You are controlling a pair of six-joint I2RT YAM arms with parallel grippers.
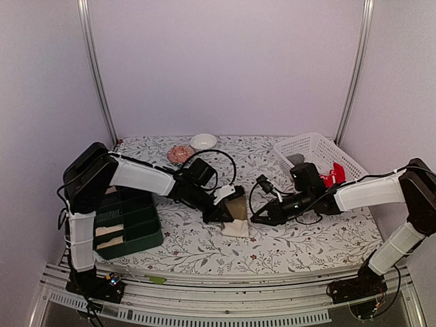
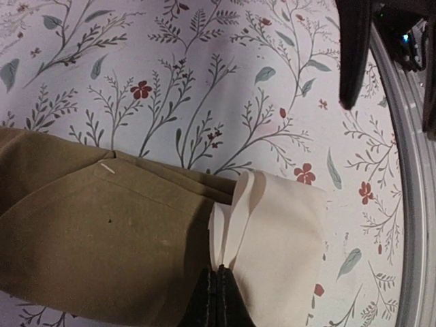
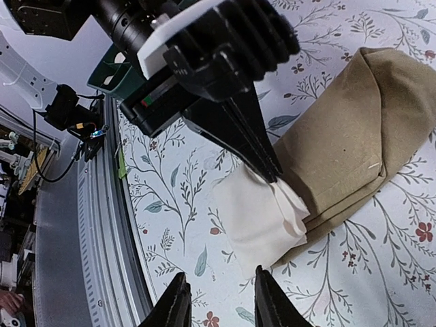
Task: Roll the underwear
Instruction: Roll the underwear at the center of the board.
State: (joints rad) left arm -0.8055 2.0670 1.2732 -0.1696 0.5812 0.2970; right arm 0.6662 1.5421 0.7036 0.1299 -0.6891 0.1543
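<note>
A khaki-tan underwear [image 1: 236,206] lies folded at the table's middle, with a cream cloth layer [image 1: 238,228] sticking out of its near end. In the left wrist view, the khaki piece [image 2: 102,231] fills the lower left and the cream layer [image 2: 279,238] bulges to its right. My left gripper [image 2: 218,276] is shut on a pinched fold of the cream layer. My right gripper [image 3: 221,300] stands open just short of the cream corner [image 3: 262,214], nothing between its fingers [image 3: 178,303]. That view also shows the left gripper [image 3: 271,169] pinching the cloth beside the khaki piece [image 3: 354,116].
A white basket [image 1: 315,146] at the back right holds a red underwear [image 1: 334,174] and a grey piece [image 1: 297,160]. A green compartment box [image 1: 129,221] sits at the near left. A white bowl [image 1: 203,141] and a pink thing [image 1: 180,153] are at the back.
</note>
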